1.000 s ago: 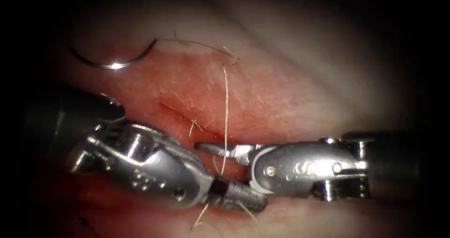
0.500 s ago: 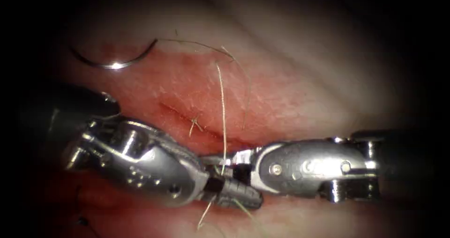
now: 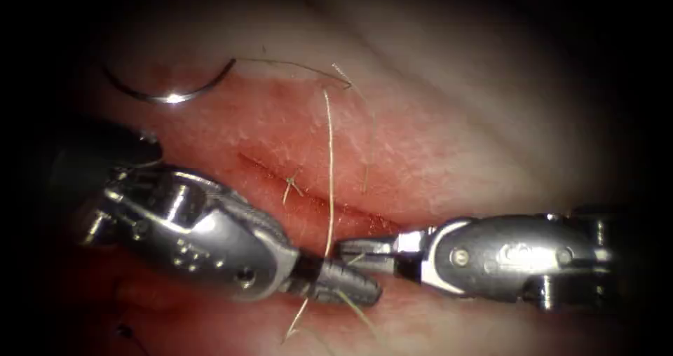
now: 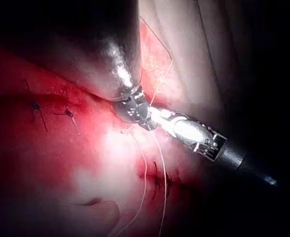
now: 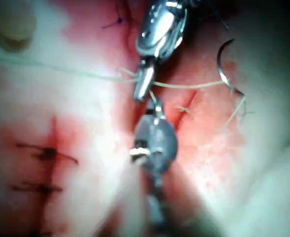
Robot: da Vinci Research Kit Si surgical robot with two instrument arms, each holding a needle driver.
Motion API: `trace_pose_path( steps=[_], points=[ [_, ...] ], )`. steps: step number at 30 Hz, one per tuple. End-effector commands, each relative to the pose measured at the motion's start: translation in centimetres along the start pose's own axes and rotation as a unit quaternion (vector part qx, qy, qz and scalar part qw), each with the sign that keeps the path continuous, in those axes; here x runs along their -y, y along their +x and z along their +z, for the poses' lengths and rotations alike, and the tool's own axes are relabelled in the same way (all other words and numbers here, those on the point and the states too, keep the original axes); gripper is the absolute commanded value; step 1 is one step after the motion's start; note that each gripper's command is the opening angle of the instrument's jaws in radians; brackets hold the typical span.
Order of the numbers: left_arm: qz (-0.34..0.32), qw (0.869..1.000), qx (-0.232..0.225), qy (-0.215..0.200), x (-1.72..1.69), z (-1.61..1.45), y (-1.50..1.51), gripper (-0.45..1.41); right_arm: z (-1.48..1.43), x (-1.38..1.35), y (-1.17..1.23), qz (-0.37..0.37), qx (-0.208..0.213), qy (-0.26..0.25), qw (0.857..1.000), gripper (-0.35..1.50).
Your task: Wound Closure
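The curved needle (image 3: 168, 95) lies free on the tissue (image 3: 449, 118), left of and beyond the cut (image 3: 315, 200), held by neither tool; it shows again as needle (image 5: 224, 64). Its thread (image 3: 328, 174) runs right, then drops across the cut to the left tool (image 3: 343, 286). Those jaws are shut on the thread, and loose strands come out below them. The right tool (image 3: 354, 247) has its jaws shut, tips almost touching the left tool; a short strand lies against them. The two tools also meet tip to tip as left tool (image 5: 142, 84) and right tool (image 4: 157, 116).
A small tied stitch (image 3: 291, 184) sits on the cut, with red fluid around it. Dark earlier stitches (image 5: 46, 153) cross another part of the wound, also seen as dark stitches (image 4: 160, 180). Pale tissue rises beyond the cut.
The right tool has drawn back to the right and a little lower, off the vertical thread it crossed. The left tool has shifted slightly left. The needle has not moved.
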Motion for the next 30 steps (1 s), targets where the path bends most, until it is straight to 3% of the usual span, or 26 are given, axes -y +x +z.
trace_pose_path(
  steps=[1,2,3,4,5,15,21,24,30],
  points=[
    [-0.018,1.000,-0.003,-0.003,-0.03,0.07,-0.02,0.19,0.09,-0.01,-0.03,0.003,-0.003,-0.002,1.000,-0.35],
    [-0.064,0.998,-0.005,-0.006,-0.02,0.06,0.02,0.51,0.10,-0.01,-0.02,0.006,-0.004,-0.003,1.000,-0.35],
    [-0.064,0.998,-0.005,-0.006,-0.02,0.06,0.02,0.51,0.10,-0.01,-0.02,0.006,-0.004,-0.003,1.000,-0.35],
    [-0.114,0.994,-0.001,0.002,0.02,0.05,0.07,0.68,0.10,-0.02,-0.02,0.012,-0.007,-0.004,1.000,-0.35],
    [-0.120,0.992,0.003,0.022,0.06,0.05,0.13,0.76,0.10,-0.06,-0.02,0.022,-0.013,-0.010,1.000,-0.35],
    [-0.111,0.991,0.040,0.061,0.12,0.13,0.32,0.79,0.08,-0.36,-0.13,0.100,-0.023,-0.030,0.994,-0.35],
    [-0.080,0.993,0.048,0.066,0.14,0.15,0.27,0.79,-0.01,-0.50,-0.32,0.172,-0.026,-0.027,0.984,-0.35],
    [-0.073,0.990,0.066,0.104,0.16,0.15,0.31,0.79,-0.01,-0.57,-0.45,0.190,-0.022,-0.025,0.981,-0.35],
    [-0.069,0.988,0.066,0.123,0.15,0.17,0.31,0.79,0.03,-0.67,-0.61,0.213,-0.023,-0.023,0.976,-0.35]
  ],
)
